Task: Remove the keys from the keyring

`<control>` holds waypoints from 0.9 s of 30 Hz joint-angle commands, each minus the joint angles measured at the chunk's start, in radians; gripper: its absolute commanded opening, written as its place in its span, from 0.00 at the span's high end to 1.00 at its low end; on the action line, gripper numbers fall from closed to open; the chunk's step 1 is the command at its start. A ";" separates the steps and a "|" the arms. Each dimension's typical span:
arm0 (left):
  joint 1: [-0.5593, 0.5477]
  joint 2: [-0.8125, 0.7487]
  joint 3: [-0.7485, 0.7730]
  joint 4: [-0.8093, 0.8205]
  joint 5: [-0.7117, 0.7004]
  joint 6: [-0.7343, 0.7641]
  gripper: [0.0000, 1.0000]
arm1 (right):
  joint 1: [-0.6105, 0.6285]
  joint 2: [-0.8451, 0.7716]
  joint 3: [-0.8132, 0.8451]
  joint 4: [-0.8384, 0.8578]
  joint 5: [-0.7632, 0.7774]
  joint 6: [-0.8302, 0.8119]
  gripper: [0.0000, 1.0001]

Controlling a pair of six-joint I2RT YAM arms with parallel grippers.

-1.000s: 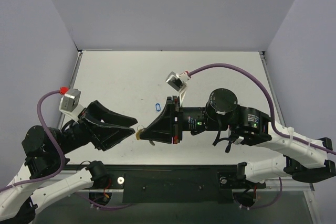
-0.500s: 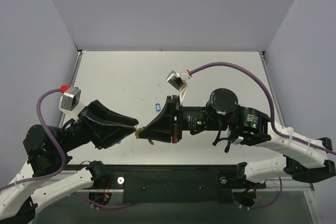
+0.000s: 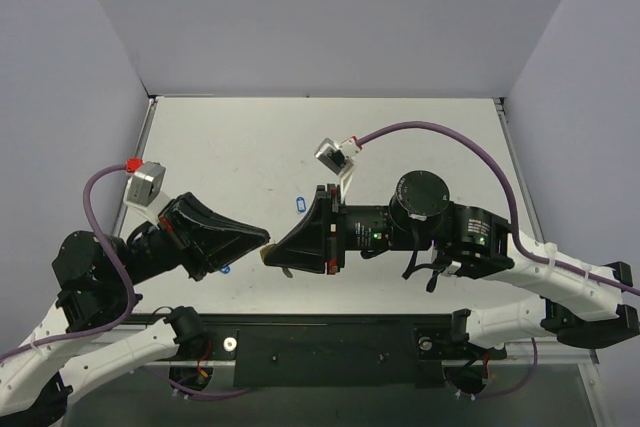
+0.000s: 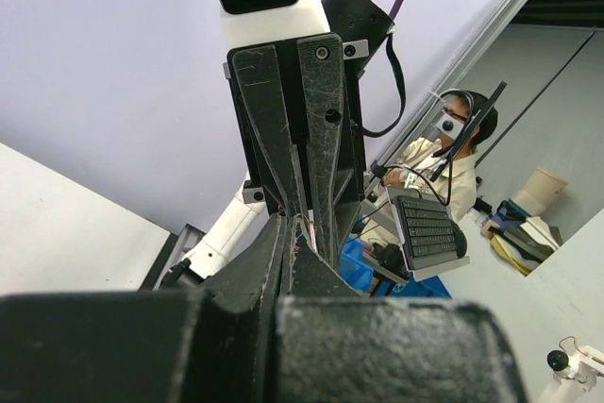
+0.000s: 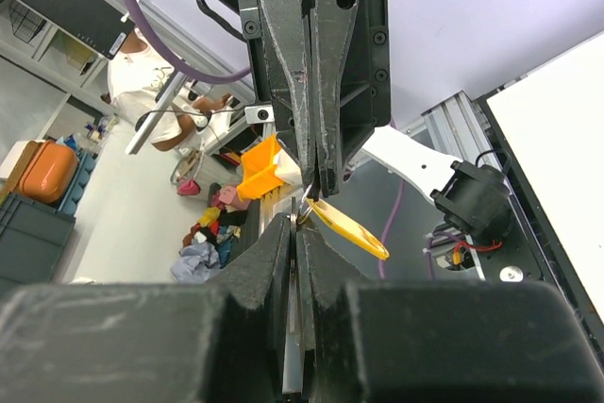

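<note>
My right gripper [image 5: 295, 224] is shut on a thin silver key [image 5: 293, 327], which shows edge-on between its jaws. The key hangs on the keyring's thin metal ring [image 5: 303, 206], from which the yellow oval tag [image 5: 349, 228] slants down to the right. My left gripper [image 5: 318, 186] comes in from above, shut on the keyring where the tag meets the ring. In the top view the left gripper [image 3: 264, 242] and right gripper [image 3: 268, 254] meet tip to tip above the table's near edge, with the yellow tag [image 3: 262, 256] a speck between them.
A small blue tag [image 3: 296, 204] lies on the white table [image 3: 240, 147] just behind the right gripper. Another blue bit [image 3: 222, 269] shows under the left gripper. Grey walls bound the table on three sides.
The left gripper was open a second ago. It has slid right to the right gripper's tip and shut on the keyring. The right arm has hardly moved.
</note>
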 commanded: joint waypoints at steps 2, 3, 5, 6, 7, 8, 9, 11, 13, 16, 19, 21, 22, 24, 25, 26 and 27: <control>-0.002 0.033 0.061 -0.047 0.068 0.028 1.00 | -0.002 -0.024 -0.010 0.047 0.016 -0.012 1.00; -0.002 0.036 0.070 -0.065 0.075 0.031 1.00 | -0.002 -0.028 -0.013 0.047 0.016 -0.015 1.00; -0.002 0.051 0.087 -0.088 0.107 0.037 1.00 | -0.002 -0.027 -0.018 0.039 0.019 -0.019 1.00; -0.002 0.053 0.096 -0.105 0.112 0.043 1.00 | -0.002 -0.030 -0.018 0.036 0.019 -0.018 1.00; -0.002 0.059 0.103 -0.116 0.126 0.046 1.00 | -0.004 -0.030 -0.016 0.033 0.019 -0.021 1.00; -0.002 0.061 0.113 -0.140 0.129 0.054 1.00 | -0.004 -0.030 -0.016 0.030 0.019 -0.022 1.00; -0.002 0.067 0.118 -0.153 0.135 0.059 1.00 | -0.004 -0.028 -0.015 0.022 0.019 -0.025 1.00; -0.002 0.073 0.130 -0.190 0.143 0.074 1.00 | -0.004 -0.030 -0.012 0.013 0.019 -0.028 1.00; -0.002 0.077 0.136 -0.210 0.158 0.080 1.00 | -0.005 -0.030 -0.009 0.004 0.021 -0.033 1.00; -0.002 0.088 0.150 -0.227 0.181 0.088 1.00 | -0.007 -0.033 -0.010 -0.004 0.021 -0.036 1.00; -0.002 0.105 0.170 -0.254 0.204 0.101 1.00 | -0.005 -0.036 -0.009 -0.013 0.024 -0.041 1.00; -0.002 0.114 0.181 -0.269 0.220 0.108 1.00 | -0.007 -0.034 -0.009 -0.018 0.027 -0.041 1.00; -0.002 0.117 0.188 -0.279 0.223 0.112 1.00 | -0.007 -0.034 -0.007 -0.018 0.029 -0.041 1.00; -0.002 0.125 0.196 -0.282 0.244 0.112 1.00 | -0.008 -0.036 -0.009 -0.026 0.029 -0.044 1.00; -0.002 0.130 0.198 -0.283 0.252 0.112 1.00 | -0.007 -0.036 -0.009 -0.029 0.030 -0.044 1.00; -0.002 0.134 0.204 -0.286 0.261 0.114 1.00 | -0.007 -0.036 -0.007 -0.030 0.030 -0.045 1.00; 0.000 0.140 0.211 -0.288 0.267 0.114 1.00 | -0.007 -0.034 -0.007 -0.033 0.030 -0.045 1.00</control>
